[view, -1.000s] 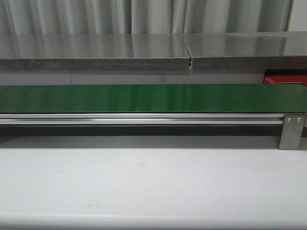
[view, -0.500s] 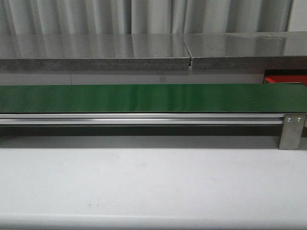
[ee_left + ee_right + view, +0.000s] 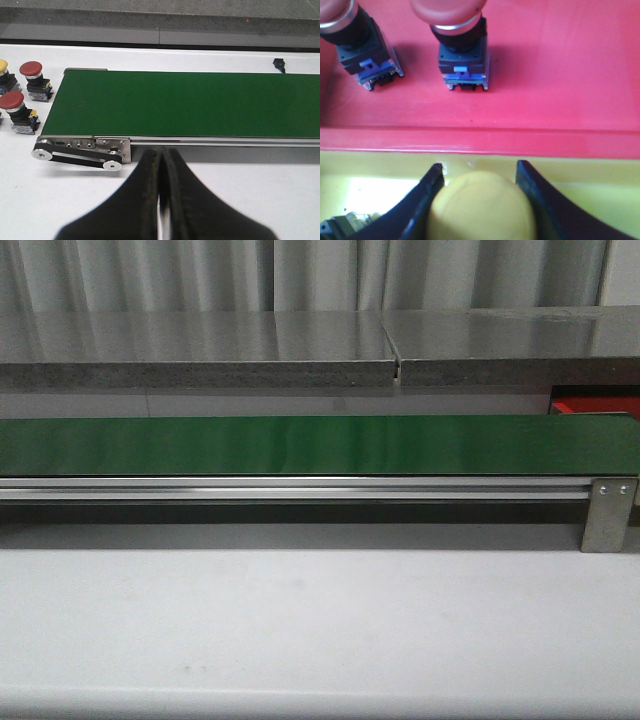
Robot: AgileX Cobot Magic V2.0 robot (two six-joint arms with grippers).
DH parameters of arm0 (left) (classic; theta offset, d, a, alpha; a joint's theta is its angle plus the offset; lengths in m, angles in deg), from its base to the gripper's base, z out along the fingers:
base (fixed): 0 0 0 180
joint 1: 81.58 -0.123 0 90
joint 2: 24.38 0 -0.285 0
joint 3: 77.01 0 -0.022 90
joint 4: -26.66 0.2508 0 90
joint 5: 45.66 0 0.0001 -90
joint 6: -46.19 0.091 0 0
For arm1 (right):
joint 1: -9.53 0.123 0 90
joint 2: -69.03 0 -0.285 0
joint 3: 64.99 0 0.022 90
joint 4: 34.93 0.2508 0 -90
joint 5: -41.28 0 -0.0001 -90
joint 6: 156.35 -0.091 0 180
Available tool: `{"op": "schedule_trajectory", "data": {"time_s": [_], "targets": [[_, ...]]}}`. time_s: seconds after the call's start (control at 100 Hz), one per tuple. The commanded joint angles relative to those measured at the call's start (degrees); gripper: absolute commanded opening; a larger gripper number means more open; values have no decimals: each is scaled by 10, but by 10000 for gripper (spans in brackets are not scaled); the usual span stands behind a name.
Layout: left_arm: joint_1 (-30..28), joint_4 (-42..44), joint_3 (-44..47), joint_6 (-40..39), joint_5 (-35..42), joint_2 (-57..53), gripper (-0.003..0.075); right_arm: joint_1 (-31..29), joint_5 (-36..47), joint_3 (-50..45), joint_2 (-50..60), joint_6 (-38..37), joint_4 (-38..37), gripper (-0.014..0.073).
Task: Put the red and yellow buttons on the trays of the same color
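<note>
Right pincer point(image 3: 481, 200): jaws set either side of a yellow button point(image 3: 481, 210), both inner faces against its dome, gripping it. Button sits over the yellow tray point(image 3: 580, 200); whether its base touches the tray floor cannot be told. Just beyond the yellow tray's rim lies the red tray point(image 3: 560, 80), rims touching or nearly so. On the red tray stand two red buttons, one near the middle point(image 3: 454, 20) and one at the edge of view point(image 3: 340, 15), each upright on a dark base with a blue tab. Left pincer point(image 3: 161, 200): black fingers point(image 3: 145, 200) pressed together, closed on nothing, hovering above the white desk point(image 3: 250, 200) near the conveyor's roller end. Green belt point(image 3: 200, 102) bare. Beside that end on the desk: two red buttons point(image 3: 31, 70) point(image 3: 12, 101) and part of a yellow one point(image 3: 2, 66). Front view shows only belt point(image 3: 320, 445), rail and a sliver of red tray point(image 3: 595, 402).
</note>
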Motion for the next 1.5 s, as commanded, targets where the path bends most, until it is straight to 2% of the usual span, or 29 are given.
{"op": "schedule_trajectory", "data": {"time_s": [0.0,0.08,0.25,0.32,0.63,0.9,1.04,1.33,1.49], "targets": [[3,-12,-15,-2,41,0,-20,-3,-5,12,22,7,11,97],[3,-12,-15,-2,41,0,-20,-3,-9,12,22,7,11,188],[3,-12,-15,-2,41,0,-20,-3,-15,12,24,7,13,526],[3,-12,-15,-2,41,0,-20,-3,-15,12,29,7,16,587],[3,-12,-15,-2,41,0,-20,-3,-16,13,77,7,37,593],[3,-12,-15,-2,41,0,-20,15,-35,13,171,7,62,593],[3,-12,-15,-2,41,0,-20,71,5,12,242,7,56,593],[3,-12,-15,-2,41,0,-20,231,180,-57,394,7,50,592],[3,-12,-15,-2,41,0,-20,271,181,-132,479,7,51,592]]}}
